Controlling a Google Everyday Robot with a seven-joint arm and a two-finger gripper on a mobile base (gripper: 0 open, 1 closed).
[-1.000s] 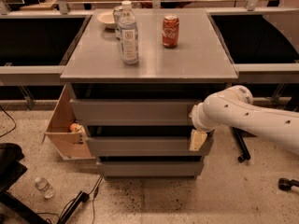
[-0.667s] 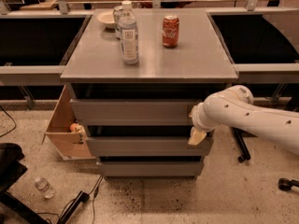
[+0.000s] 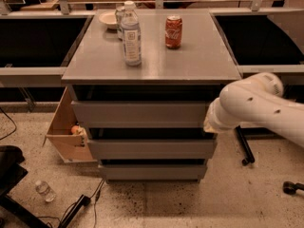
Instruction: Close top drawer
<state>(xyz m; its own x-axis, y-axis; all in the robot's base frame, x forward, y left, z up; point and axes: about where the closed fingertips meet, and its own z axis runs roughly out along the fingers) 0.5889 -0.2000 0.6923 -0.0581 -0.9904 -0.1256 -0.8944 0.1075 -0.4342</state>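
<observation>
Under the front edge of the gray tabletop (image 3: 190, 61), the top drawer (image 3: 140, 113) appears slightly out. The hand (image 3: 212, 124) sits at its right end, grip state impossible to tell; push squarely inward, not skewed.

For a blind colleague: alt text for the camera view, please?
A white robot arm reaches in from the right, its gripper at the right end of the top drawer of a gray three-drawer cabinet. A water bottle and a red soda can stand on top; a tan cardboard box sits at its left.
</observation>
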